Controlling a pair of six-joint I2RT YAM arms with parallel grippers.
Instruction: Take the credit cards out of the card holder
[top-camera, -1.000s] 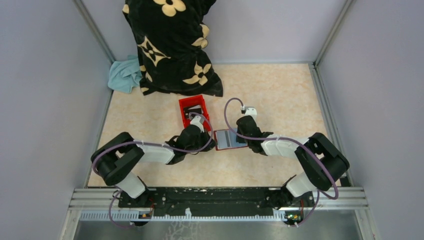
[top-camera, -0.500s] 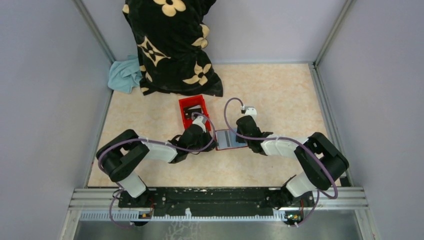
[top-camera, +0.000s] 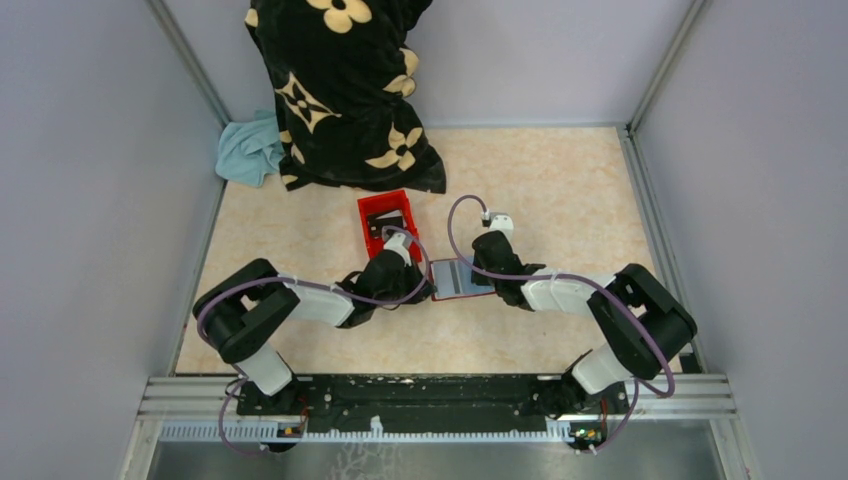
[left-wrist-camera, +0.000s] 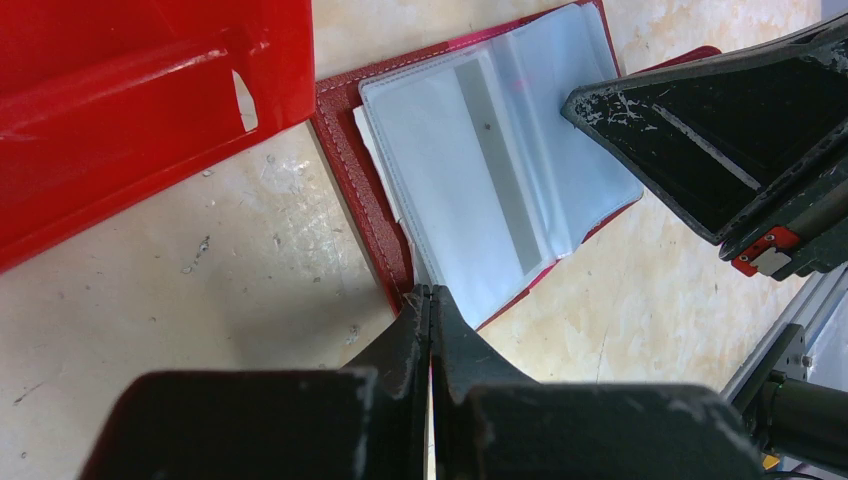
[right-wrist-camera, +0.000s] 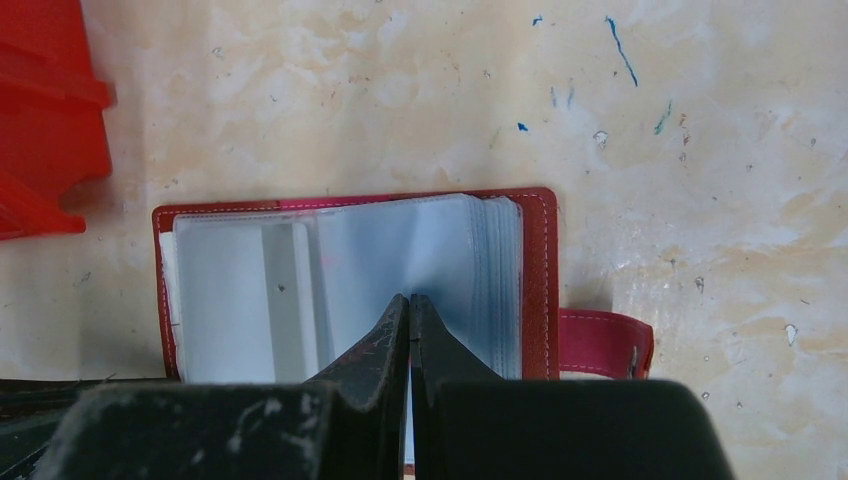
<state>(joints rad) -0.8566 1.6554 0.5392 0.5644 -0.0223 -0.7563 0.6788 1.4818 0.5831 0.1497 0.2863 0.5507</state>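
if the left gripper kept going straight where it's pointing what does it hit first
The open card holder: the left gripper, shut, has its tips at the holder's near edge and points across its clear sleeves. Its height is unclear.

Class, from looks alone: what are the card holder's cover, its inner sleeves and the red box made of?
Card holder cover: probably leather or imitation, matte dark red, pale edge stitching. Inner sleeves: soft translucent plastic, faintly glossy, curling upward. Red box: rigid moulded plastic, shiny highlights.

No readable text shows on the card holder (right-wrist-camera: 541, 300) or elsewhere.
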